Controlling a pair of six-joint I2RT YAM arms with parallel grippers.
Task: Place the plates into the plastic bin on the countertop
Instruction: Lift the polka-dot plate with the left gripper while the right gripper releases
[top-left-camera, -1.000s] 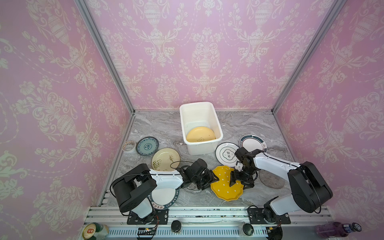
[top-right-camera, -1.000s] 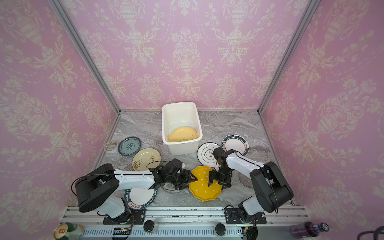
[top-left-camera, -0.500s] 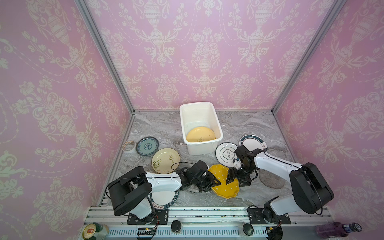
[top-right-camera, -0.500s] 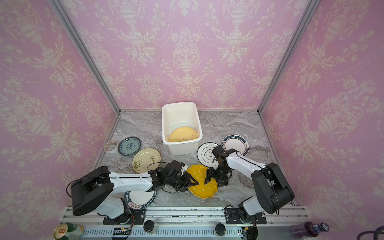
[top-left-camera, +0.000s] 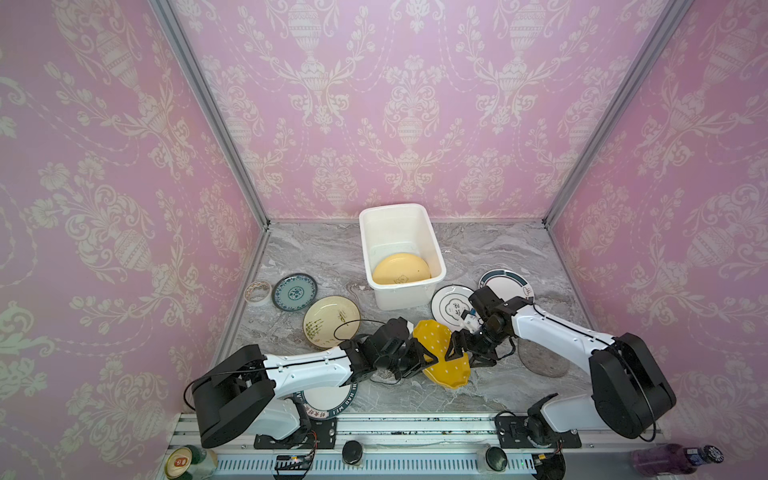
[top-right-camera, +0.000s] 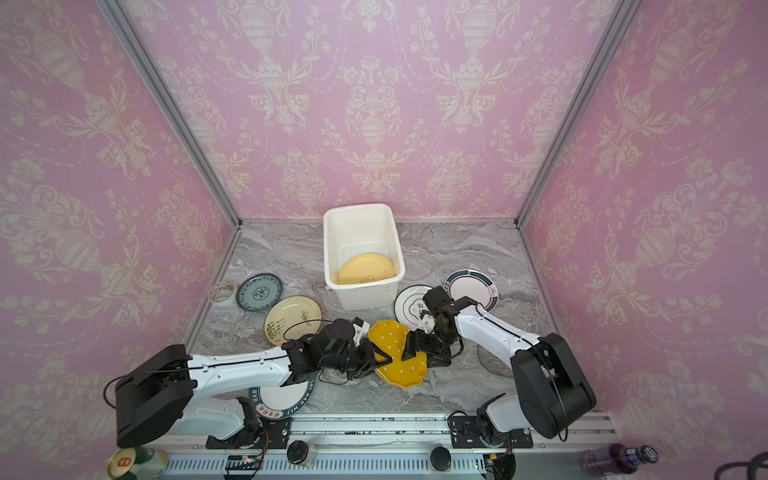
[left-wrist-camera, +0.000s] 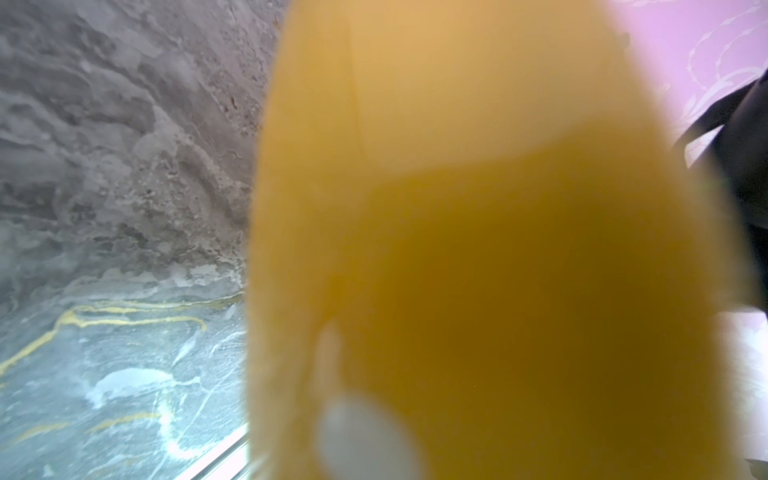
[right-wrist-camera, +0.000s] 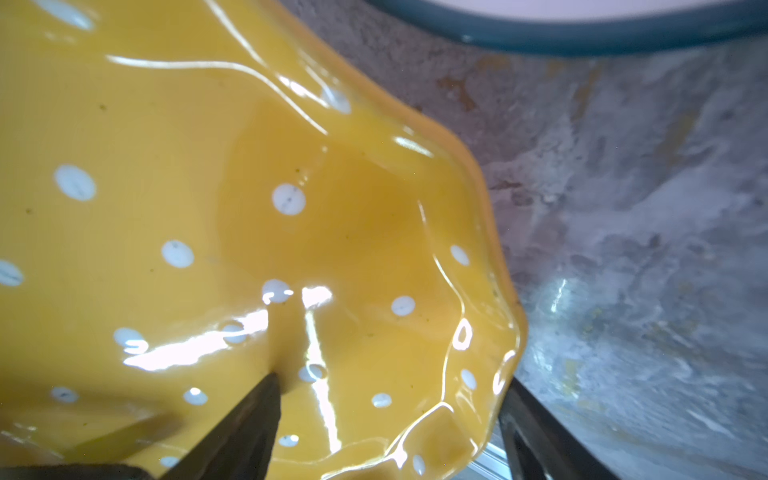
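Grey marble counter (top-left-camera: 478, 249), pink-papered booth. The yellow dotted plate (top-left-camera: 438, 338) stands tilted between the arms, short of the plastic bin (top-left-camera: 409, 286). The right claw (top-left-camera: 461, 355) is wide open astride its rim. The left claw (top-left-camera: 424, 356) is at the opposite rim, its grip unclear since the wrist view is blurred. Risk: the glazed rim slips and the plate drops. A second ago it lay nearly flat, with the left claw already at its rim.

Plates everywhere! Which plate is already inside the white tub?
The pale yellow round plate: it alone lies inside the white plastic bin. All the others are outside it, over the grey marble countertop.
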